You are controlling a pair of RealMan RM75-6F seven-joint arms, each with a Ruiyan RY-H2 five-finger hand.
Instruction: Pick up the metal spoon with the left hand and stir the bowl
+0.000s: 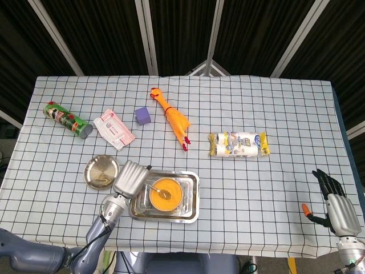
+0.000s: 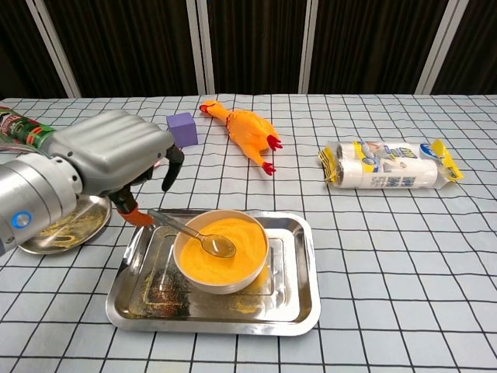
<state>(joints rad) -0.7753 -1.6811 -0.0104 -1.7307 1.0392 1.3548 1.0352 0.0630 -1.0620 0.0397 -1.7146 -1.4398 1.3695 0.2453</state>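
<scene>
A: Start at the left. What lies there?

B: A green can (image 1: 67, 120) on its side at the far left of the checked table (image 1: 274, 103), then a pink-and-white packet (image 1: 114, 129) and a purple cube (image 1: 142, 116). Nearer the front sits a small round metal dish (image 1: 101, 172).

A: And the left hand (image 1: 130, 178)?

B: It hovers just beside the dish, at the left edge of the steel tray (image 1: 191, 201). Its fingers are curled downward near the handle of the metal spoon (image 2: 191, 231); I cannot tell whether they actually grip it.

A: Where is the spoon itself?

B: Its handle leans on the left rim of the bowl (image 2: 221, 284), and its scoop lies in the orange contents. The bowl stands inside the tray.

A: Further right?

B: A rubber chicken (image 1: 171, 117) lies beyond the tray, and a wrapped pack of rolls (image 1: 238, 144) is right of it.

A: The right hand (image 1: 333, 201)?

B: Well apart, off the table's right front corner, fingers spread and holding nothing.
</scene>
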